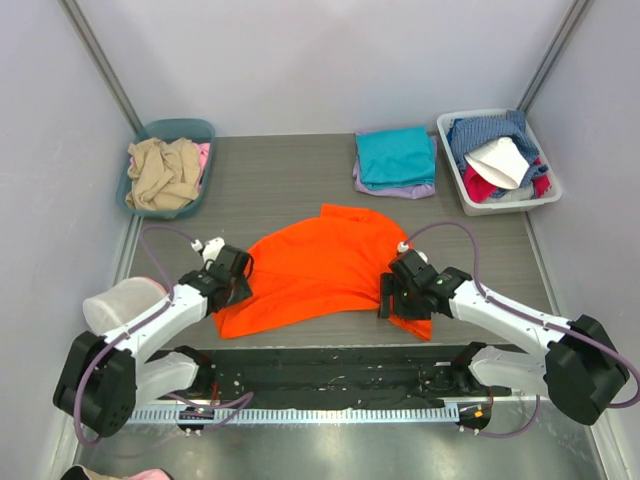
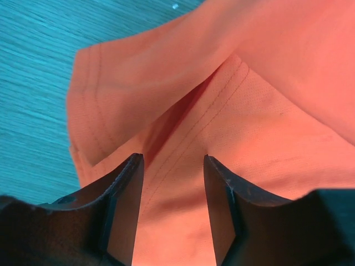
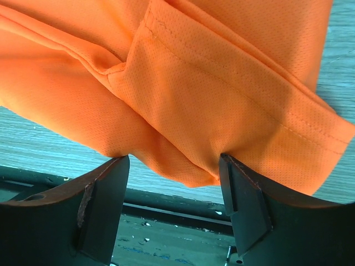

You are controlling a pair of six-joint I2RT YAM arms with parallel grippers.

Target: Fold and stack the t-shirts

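The bright orange t-shirt (image 1: 320,262) lies spread and rumpled in the middle of the table. My left gripper (image 1: 238,280) is over its left edge, jaws open astride a seamed fold of orange cloth (image 2: 183,138). The left gripper (image 2: 172,159) grips nothing. At the shirt's lower right corner my right gripper (image 1: 393,296) stands open. In the right wrist view a hanging bulge of hemmed orange cloth (image 3: 222,88) sits between the tips of the right gripper (image 3: 175,159). The folded teal t-shirt (image 1: 395,155) lies on the folded lavender one (image 1: 398,190) at the back.
A teal bin (image 1: 172,130) holding beige and pink cloth stands at the back left. A white bin (image 1: 455,175) of mixed clothes stands at the back right. The black rail (image 1: 330,365) runs along the near edge. A white mesh object (image 1: 120,300) lies at the left.
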